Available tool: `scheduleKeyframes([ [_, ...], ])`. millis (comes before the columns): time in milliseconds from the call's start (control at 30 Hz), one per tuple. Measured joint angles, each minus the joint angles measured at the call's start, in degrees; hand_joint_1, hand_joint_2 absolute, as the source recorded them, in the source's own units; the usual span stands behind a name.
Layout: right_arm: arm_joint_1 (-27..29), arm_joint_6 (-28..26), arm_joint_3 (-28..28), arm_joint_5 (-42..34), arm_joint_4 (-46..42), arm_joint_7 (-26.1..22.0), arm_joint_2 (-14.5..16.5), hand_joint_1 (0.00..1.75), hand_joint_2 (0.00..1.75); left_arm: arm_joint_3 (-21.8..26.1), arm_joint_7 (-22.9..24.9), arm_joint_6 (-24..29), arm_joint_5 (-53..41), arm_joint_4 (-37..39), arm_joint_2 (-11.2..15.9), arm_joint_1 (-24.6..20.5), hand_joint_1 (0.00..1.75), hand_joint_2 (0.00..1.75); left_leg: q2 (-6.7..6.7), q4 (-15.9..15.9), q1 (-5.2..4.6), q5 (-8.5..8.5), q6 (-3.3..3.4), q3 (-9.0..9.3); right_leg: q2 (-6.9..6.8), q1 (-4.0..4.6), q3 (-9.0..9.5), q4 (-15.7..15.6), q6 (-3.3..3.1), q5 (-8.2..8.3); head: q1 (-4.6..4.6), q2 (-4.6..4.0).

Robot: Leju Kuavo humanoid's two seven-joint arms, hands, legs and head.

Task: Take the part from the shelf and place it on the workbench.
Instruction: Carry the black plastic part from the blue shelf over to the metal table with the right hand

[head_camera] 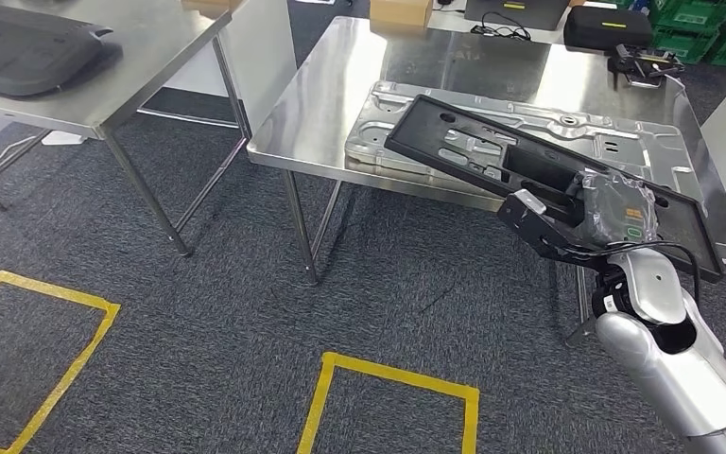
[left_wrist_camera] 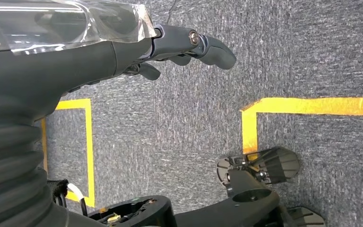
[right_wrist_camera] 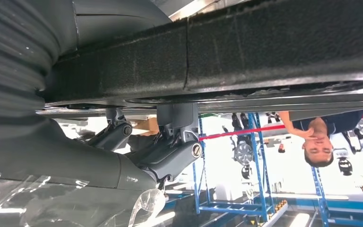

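The part is a long black frame (head_camera: pixel 473 142), held tilted over the right front portion of the steel workbench (head_camera: pixel 340 85). My right hand (head_camera: pixel 577 213) grips the frame's near right end; its far left end reaches over a silver metal panel (head_camera: pixel 529 123) lying on the bench. In the right wrist view the frame's black edge (right_wrist_camera: pixel 264 47) runs across with my fingers (right_wrist_camera: pixel 170 151) clasped around it. Whether the frame touches the panel I cannot tell. My left hand (left_wrist_camera: pixel 123 52) hangs over the grey carpet, fingers (left_wrist_camera: pixel 212 47) loosely extended, holding nothing.
A second steel table (head_camera: pixel 151 38) at the left carries a black moulded piece (head_camera: pixel 28 47). A black case (head_camera: pixel 605 26), a cardboard box (head_camera: pixel 399 11) and green crates (head_camera: pixel 709 24) stand at the back. Yellow floor squares (head_camera: pixel 388 378) mark the carpet. A person (right_wrist_camera: pixel 319 137) stands beyond the bench.
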Motion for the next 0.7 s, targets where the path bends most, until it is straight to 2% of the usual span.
scheduleKeyframes([
  [700, 0.1, 0.1, 0.5, 0.7, 1.7, 0.0, 0.0, 1.75, 1.75, 0.0, 0.0, -0.7, -0.2, 0.0, 0.0, 0.0, 0.00, 1.75, 0.01, 0.0, 0.01, 0.00, -0.01, -0.15, 0.01, 0.01, -0.17, 0.0, 0.00, 0.00, 0.02, 0.00],
])
